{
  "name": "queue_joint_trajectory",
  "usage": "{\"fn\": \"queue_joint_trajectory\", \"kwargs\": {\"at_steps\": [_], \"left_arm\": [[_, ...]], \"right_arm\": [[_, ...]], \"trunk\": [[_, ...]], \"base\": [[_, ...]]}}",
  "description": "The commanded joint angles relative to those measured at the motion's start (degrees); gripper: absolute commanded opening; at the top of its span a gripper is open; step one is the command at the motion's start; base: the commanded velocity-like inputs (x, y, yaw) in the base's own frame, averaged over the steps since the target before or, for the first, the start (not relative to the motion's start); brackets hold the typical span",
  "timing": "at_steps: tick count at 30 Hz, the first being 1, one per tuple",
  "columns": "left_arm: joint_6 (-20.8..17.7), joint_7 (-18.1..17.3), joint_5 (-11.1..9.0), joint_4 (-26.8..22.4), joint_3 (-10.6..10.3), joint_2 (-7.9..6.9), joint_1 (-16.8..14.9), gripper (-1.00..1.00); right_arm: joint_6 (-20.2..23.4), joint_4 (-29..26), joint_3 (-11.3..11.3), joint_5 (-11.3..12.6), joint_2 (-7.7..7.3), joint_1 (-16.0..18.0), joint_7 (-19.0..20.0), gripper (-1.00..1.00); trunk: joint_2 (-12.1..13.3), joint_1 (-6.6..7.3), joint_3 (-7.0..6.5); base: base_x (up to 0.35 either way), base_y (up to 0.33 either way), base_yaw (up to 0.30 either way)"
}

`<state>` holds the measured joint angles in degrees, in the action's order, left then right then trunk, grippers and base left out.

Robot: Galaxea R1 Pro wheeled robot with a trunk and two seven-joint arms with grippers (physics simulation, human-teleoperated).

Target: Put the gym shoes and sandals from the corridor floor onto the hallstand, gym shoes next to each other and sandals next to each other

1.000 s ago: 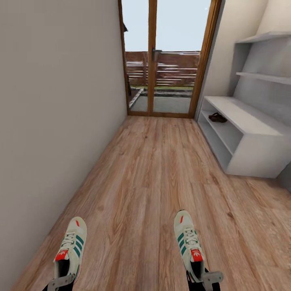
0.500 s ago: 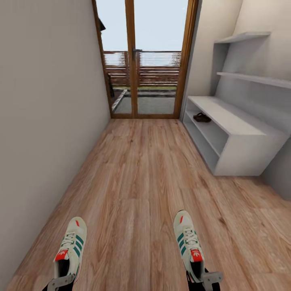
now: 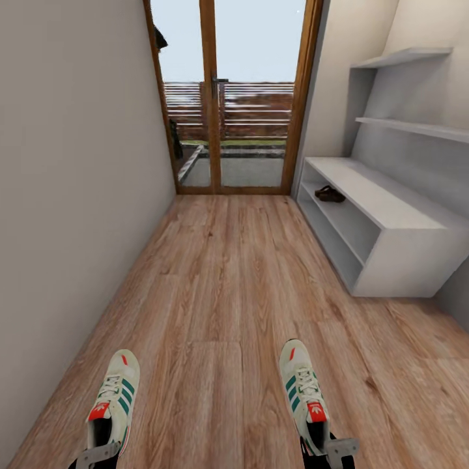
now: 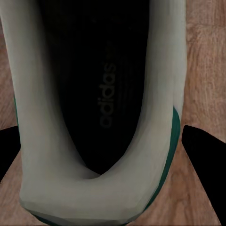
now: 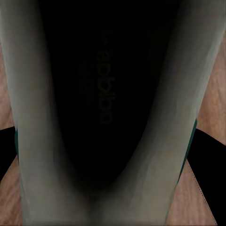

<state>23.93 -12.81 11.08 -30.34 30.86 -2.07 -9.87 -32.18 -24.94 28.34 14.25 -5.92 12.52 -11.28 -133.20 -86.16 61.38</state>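
Sneakers in both claws (sandal on rack).

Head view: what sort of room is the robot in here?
Likely a home entrance corridor: narrow, with wood-plank floor, a glazed wooden door to a fenced yard at the far end, and a low grey shoe rack along the right wall with a sandal on its shelf.
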Motion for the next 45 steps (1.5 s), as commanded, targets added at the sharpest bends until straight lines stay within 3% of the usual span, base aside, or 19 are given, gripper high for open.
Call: {"fn": "queue_joint_trajectory", "kwargs": {"at_steps": [1, 19, 33, 45], "left_arm": [[0.24, -0.38, 0.52, 0.01, 0.5, 0.05, -0.07, -1.0], [0.24, -0.37, 0.52, 0.01, 0.52, 0.05, -0.07, -1.0], [0.24, -0.37, 0.52, 0.01, 0.52, 0.05, -0.07, -1.0], [0.24, -0.37, 0.52, 0.01, 0.52, 0.05, -0.07, -1.0]], "right_arm": [[-0.17, -0.02, 0.49, 0.43, -0.06, 0.05, -0.32, -1.0], [-0.17, 1.64, 0.49, 0.52, 0.03, 0.05, -0.32, -1.0], [-0.17, 1.65, 0.49, 0.5, 0.03, 0.05, -0.32, -1.0], [-0.17, 1.65, 0.49, 0.52, 0.03, 0.05, -0.32, -1.0]], "trunk": [[-0.02, -0.02, 0.04], [-0.02, -0.02, 0.03], [-0.02, -0.02, -0.79], [-0.02, -0.02, -0.86]], "base": [[0.34, 0.0, 0.0], [0.34, 0.003, -0.003], [0.338, 0.111, -0.169], [0.336, 0.12, -0.014]]}}
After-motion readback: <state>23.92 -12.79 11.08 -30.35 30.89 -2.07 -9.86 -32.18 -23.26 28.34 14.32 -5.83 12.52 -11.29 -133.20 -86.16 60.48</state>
